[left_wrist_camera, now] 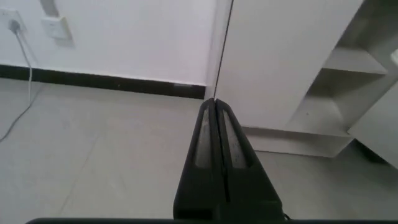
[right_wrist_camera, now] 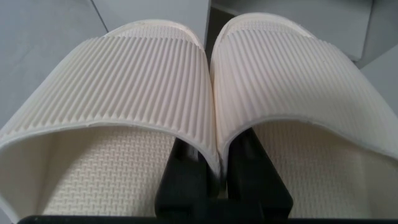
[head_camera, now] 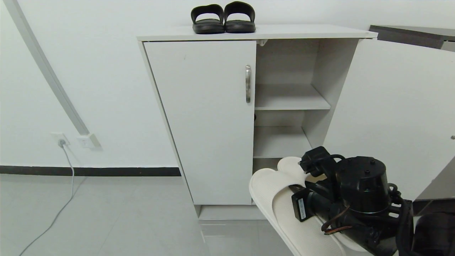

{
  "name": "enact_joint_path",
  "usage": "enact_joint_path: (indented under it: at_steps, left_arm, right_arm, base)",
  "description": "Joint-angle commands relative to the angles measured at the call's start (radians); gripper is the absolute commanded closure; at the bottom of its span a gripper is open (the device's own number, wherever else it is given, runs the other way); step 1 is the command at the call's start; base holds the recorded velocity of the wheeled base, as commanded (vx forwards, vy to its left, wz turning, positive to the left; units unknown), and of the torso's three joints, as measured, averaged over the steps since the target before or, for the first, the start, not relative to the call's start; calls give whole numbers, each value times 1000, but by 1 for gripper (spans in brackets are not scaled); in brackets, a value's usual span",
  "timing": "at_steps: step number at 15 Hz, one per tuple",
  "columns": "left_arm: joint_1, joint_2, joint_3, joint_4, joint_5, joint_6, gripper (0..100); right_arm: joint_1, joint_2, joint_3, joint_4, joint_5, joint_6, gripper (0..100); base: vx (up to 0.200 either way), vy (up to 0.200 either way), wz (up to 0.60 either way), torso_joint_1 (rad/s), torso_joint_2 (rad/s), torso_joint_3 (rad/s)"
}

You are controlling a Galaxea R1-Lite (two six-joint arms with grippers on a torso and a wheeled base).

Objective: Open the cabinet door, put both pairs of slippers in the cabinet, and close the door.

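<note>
The right gripper (right_wrist_camera: 214, 177) is clamped on the pair of white slippers (head_camera: 270, 192). Its fingers pinch the two inner strap edges together, so the slippers sit side by side. They are held in the air in front of the cabinet (head_camera: 199, 124), low down before its open right half, with the toes pointing toward the opening. One slipper's toe overlaps the lowest compartment in the head view, though whether it has passed the cabinet's front edge cannot be told.

The left gripper (left_wrist_camera: 216, 106) has its fingers pressed flat together with nothing between them. It hangs above the floor, out in front of the cabinet's closed side.

On the cabinet itself, the left door (head_camera: 206, 117) is shut, with its metal handle (head_camera: 247, 84) at the inner edge. The right door (head_camera: 391, 117) is swung wide open, baring two shelves (head_camera: 288, 97).

The black slippers (head_camera: 224, 19) stand as a pair on top of the cabinet, above the shut door, heels facing out.

Behind the cabinet and to its left, a wall socket (head_camera: 59, 139) has a cable (head_camera: 67, 192) trailing to the floor.
</note>
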Motion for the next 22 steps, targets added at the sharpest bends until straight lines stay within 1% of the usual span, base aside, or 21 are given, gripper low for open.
enact_joint_path:
  at_steps: [1, 2, 3, 4, 5, 7, 9, 15, 19, 22]
  left_arm:
    - [-55, -99, 7, -3, -12, 24, 100]
    - [-54, -99, 5, -1, -7, 4, 100]
    - [-54, -99, 5, -3, -3, -6, 100]
    - [-54, -99, 5, -3, 0, -6, 100]
    - [-54, -99, 5, -3, 2, -4, 100]
    - [-54, -99, 5, -3, 2, -6, 100]
    - [-54, -99, 5, -3, 2, -6, 100]
    - [-54, -99, 5, -3, 2, -7, 100]
    - [-54, -99, 5, -3, 2, -6, 100]
    - [-54, -99, 5, -3, 2, -4, 100]
  right_arm:
    - [3, 58, -3, -34, -20, -1, 100]
    - [5, 102, -29, -57, -77, -1, 100]
    - [3, 155, -72, -68, -136, 10, 100]
    - [5, 196, -107, -85, -189, 41, 100]
    - [5, 274, -202, -106, -284, 90, 100]
    - [8, 352, -271, -109, -366, 106, 100]
    - [10, 365, -282, -111, -374, 123, 100]
    - [3, 369, -279, -112, -374, 126, 100]
    - [-4, 389, -277, -129, -357, 126, 100]
    - [-7, 431, -323, -135, -313, 125, 100]
  base:
    - [0, 0, 0, 0, 0, 0]
    - [0, 0, 0, 0, 0, 0]
    - [0, 0, 0, 0, 0, 0]
    - [0, 0, 0, 0, 0, 0]
    - [0, 0, 0, 0, 0, 0]
    - [0, 0, 0, 0, 0, 0]
    - [0, 0, 0, 0, 0, 0]
    - [0, -200, 0, 1, 3, 2]
    - [0, 0, 0, 0, 0, 0]
    - [0, 0, 0, 0, 0, 0]
